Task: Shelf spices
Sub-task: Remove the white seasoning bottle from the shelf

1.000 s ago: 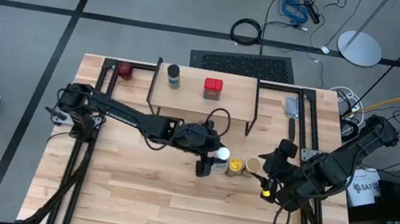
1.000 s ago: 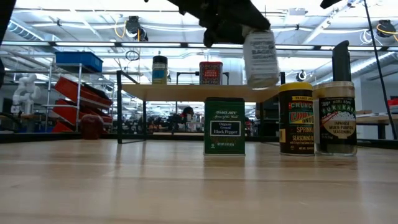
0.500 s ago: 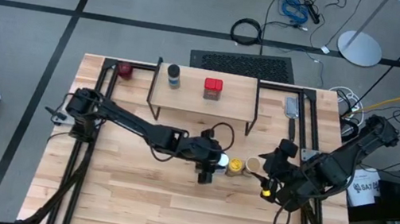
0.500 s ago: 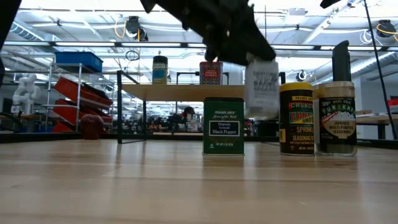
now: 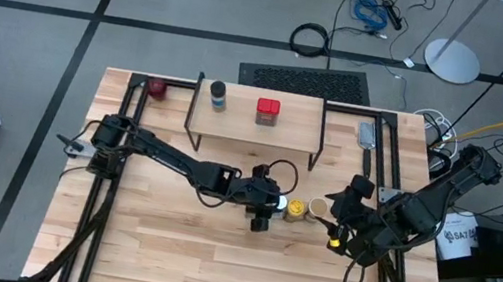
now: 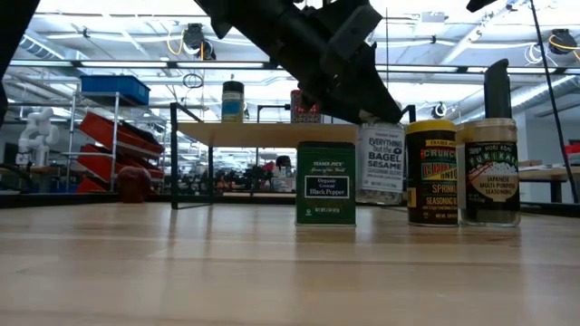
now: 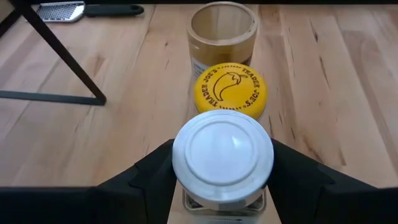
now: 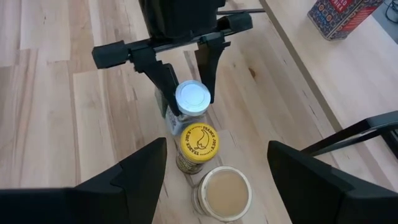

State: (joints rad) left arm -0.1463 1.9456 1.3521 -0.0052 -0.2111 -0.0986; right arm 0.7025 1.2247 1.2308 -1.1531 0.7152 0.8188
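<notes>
Nearest in the low view, a green pepper tin (image 6: 326, 183) stands on the desk (image 5: 165, 239), and just to the right of it the left gripper (image 5: 267, 202) is clamped on the white-capped jar (image 5: 278, 203), at the end of a tight row with the yellow-topped jar (image 5: 296, 209) and tan-topped jar (image 5: 319, 208). The right gripper (image 8: 209, 180) waits with fingers apart near that row's tan-topped end. Farther back, the shelf (image 5: 255, 121) carries a dark jar (image 5: 218, 95) and the red square tin (image 5: 267, 111).
</notes>
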